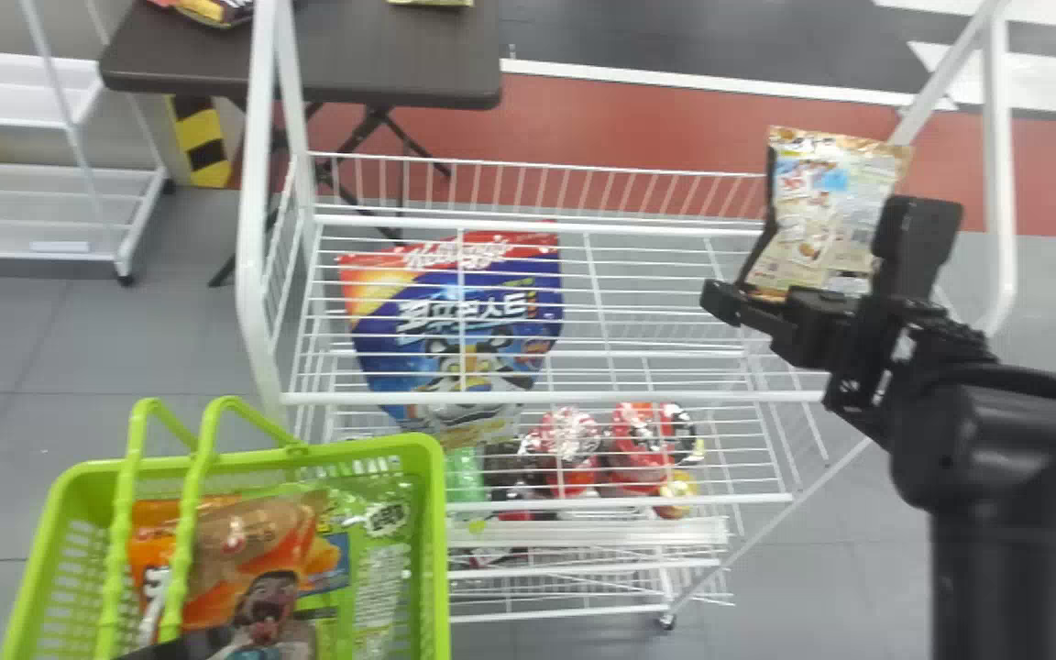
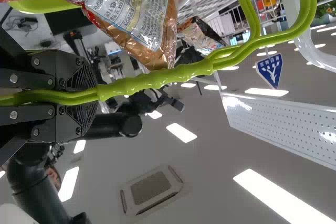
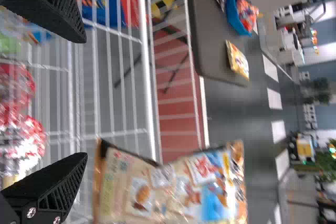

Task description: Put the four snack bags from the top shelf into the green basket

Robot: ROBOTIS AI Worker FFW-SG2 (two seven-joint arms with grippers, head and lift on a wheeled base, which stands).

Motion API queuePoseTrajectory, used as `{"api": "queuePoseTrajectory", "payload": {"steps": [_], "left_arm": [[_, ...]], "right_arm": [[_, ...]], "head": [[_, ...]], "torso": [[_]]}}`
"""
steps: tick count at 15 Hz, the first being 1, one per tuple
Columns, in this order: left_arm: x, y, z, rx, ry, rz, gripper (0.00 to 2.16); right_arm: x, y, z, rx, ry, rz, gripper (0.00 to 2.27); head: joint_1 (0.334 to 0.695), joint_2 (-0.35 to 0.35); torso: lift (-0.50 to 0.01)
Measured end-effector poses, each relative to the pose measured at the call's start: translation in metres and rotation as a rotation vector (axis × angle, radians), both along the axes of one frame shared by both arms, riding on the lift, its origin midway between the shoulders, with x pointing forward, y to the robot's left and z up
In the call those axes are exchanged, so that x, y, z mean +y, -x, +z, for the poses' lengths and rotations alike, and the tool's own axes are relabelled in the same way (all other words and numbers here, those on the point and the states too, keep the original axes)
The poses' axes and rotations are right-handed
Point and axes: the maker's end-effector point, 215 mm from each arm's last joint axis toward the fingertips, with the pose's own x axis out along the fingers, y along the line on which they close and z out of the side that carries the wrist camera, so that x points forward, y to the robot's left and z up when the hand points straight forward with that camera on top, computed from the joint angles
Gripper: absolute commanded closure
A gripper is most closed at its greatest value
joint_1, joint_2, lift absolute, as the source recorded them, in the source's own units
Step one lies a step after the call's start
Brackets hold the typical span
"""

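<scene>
Widely open, empty right end effector [image 1: 821,254] near tan snack bag [image 1: 826,197]; left end effector [image 1: 181,646] clamped on basket handles [image 1: 187,522].

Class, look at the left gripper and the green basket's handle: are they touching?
Touching. The left wrist view shows the left gripper clamped on the green handle, with a finger against either side.

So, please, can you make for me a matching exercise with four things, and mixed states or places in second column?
1. Right gripper
2. Left gripper
3. Blue cereal bag
4. Orange-brown bag

A. Inside the green basket
B. Fingers wide apart
C. Seen through white shelf wires
D. Closed on a green handle

Right pairs: 1-B; 2-D; 3-C; 4-A
</scene>
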Motion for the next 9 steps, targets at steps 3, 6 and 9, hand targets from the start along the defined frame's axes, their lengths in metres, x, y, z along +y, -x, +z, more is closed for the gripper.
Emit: {"api": "queuePoseTrajectory", "payload": {"steps": [3, 6, 9], "left_arm": [[0.004, 0.001, 0.001, 0.001, 0.0, 0.009, 2.15], [0.007, 0.001, 0.0, 0.004, -0.001, 0.016, 2.15], [0.007, 0.001, -0.002, 0.008, 0.0, 0.018, 2.15]], "right_arm": [[-0.041, -0.04, 0.005, -0.018, 0.065, -0.089, 0.03], [-0.072, -0.067, 0.004, -0.017, 0.117, -0.153, 0.07], [-0.079, -0.082, -0.015, 0.028, 0.118, -0.159, 0.79]], "head": [[0.695, -0.253], [0.695, -0.283], [0.695, -0.287]], "torso": [[0.0], [0.0], [0.0]]}}
